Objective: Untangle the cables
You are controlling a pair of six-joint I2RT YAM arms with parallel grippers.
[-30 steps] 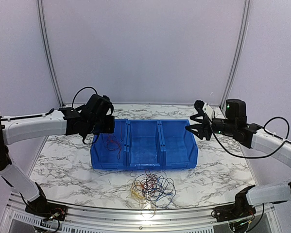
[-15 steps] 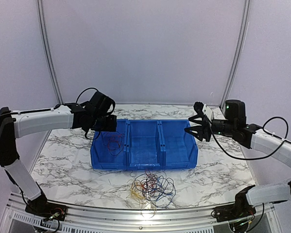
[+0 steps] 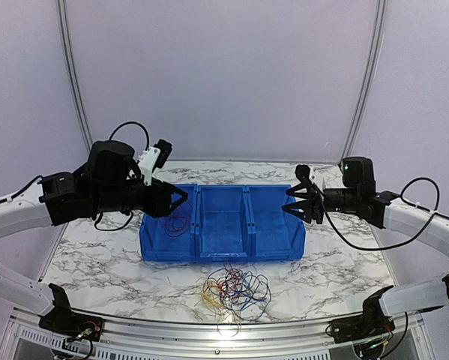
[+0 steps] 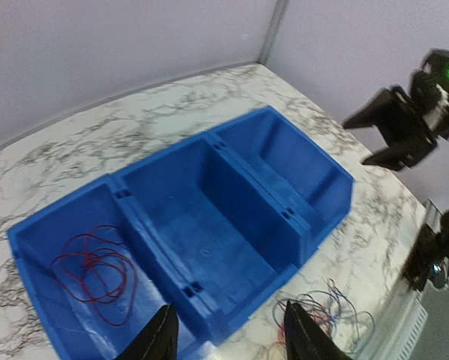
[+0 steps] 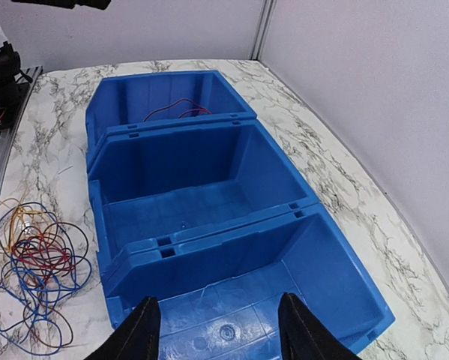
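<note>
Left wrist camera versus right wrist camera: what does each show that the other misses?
Only the left wrist view shows the right gripper, open in the air beyond the bins, and the whole red cable coiled inside the left bin. Only the right wrist view shows the full tangle of cables lying on the table beside the bins. Both show the three blue bins and the marble tabletop.

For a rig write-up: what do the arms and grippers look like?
The left arm and right arm have white shells with black joints and wrists. The left gripper and right gripper are black, two-fingered. Black arm cables loop off each; a green light glows on the right wrist.
</note>
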